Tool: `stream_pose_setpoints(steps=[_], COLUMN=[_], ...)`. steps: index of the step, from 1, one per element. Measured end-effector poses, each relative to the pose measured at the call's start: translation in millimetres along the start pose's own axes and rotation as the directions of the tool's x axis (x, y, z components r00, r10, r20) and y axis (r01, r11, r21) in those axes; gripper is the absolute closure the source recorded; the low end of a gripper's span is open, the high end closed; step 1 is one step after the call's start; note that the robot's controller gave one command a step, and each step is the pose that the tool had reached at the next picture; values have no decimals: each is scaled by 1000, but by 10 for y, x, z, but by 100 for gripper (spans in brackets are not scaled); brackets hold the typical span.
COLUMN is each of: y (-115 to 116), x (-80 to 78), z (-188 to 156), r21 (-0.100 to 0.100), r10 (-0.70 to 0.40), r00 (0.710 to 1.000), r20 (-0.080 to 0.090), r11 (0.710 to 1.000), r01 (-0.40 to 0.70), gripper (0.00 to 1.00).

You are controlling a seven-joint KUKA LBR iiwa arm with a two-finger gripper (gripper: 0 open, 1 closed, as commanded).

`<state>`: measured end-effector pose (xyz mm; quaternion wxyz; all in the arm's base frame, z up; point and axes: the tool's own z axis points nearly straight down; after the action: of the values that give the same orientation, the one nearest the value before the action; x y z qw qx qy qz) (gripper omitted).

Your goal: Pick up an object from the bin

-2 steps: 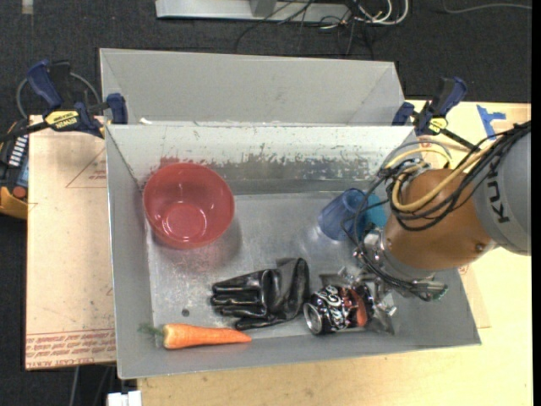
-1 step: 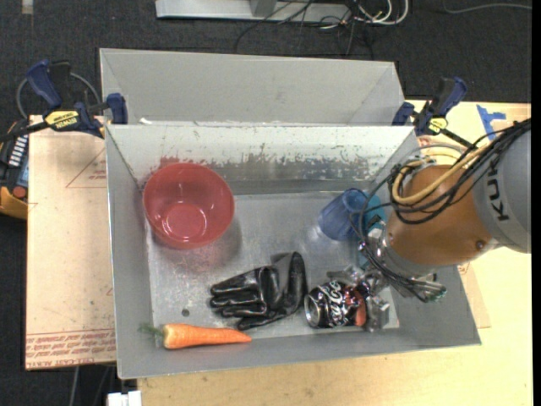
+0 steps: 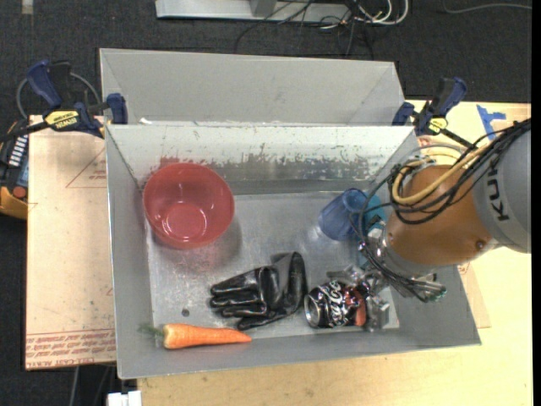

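My gripper (image 3: 374, 297) is low in the bin's front right corner, under the arm's orange cover. It sits right against the right end of a crushed drink can (image 3: 331, 304), black with red and white print, which lies on its side on the bin floor. Whether the can is held cannot be made out. A translucent blue cup (image 3: 341, 216) lies just behind the gripper, partly hidden by the arm. A black glove (image 3: 260, 292) lies flat to the left of the can.
A red bowl (image 3: 188, 205) stands upright at the back left. An orange carrot (image 3: 205, 336) lies along the front wall, left of centre. The arm with its cables covers the bin's right side.
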<state>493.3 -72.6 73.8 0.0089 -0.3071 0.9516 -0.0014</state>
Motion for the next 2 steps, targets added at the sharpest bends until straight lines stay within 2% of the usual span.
stream_pose_setpoints(steps=[2], y=[19], x=[6], z=[-142], r21=[-5], r10=[0], r00=[1000], r20=[-4], r11=[1000], r01=[0], gripper=[100])
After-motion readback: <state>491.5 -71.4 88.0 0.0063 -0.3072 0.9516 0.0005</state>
